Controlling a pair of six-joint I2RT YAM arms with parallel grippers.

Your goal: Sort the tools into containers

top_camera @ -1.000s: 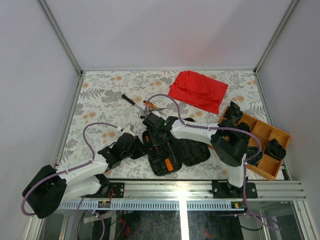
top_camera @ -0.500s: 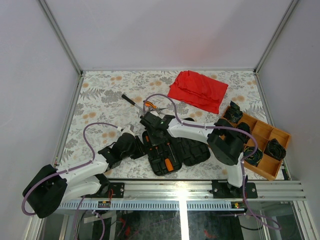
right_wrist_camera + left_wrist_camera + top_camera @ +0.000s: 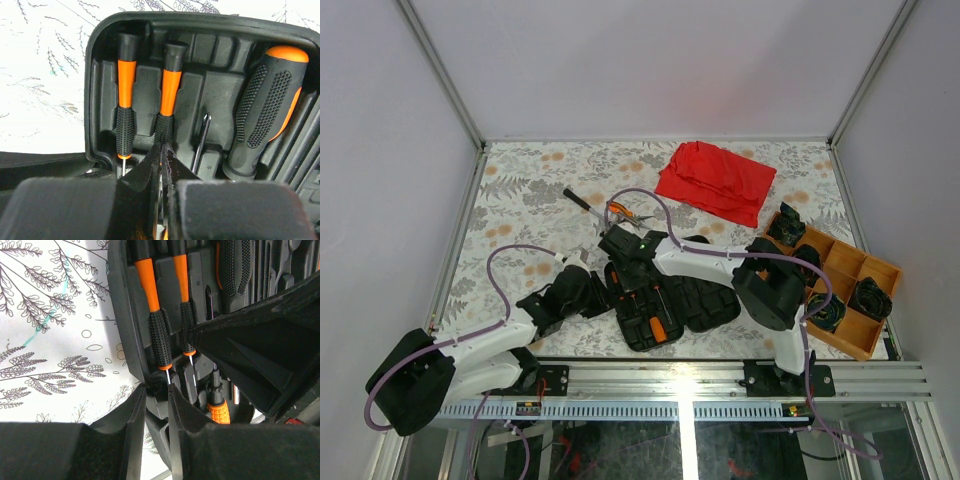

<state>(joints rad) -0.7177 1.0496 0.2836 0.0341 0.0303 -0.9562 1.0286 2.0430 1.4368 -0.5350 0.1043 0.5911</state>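
Observation:
The black tool case lies open at the table's near middle. Two slim black-and-orange screwdrivers sit in its slots beside the shaft of a third and a thick black-and-orange handle. My right gripper is shut at the lower end of the second screwdriver's handle, the shaft hidden between its pads. My left gripper is shut on the case's side wall. A long black-handled driver and orange pliers lie on the table beyond the case.
A red cloth lies at the back right. A wooden divided tray with black items stands at the right edge. Purple cables loop over both arms. My right gripper's body crowds the left wrist view.
My right gripper has shifted a little to the left over the case's far end. The left gripper has kept its hold on the case wall.

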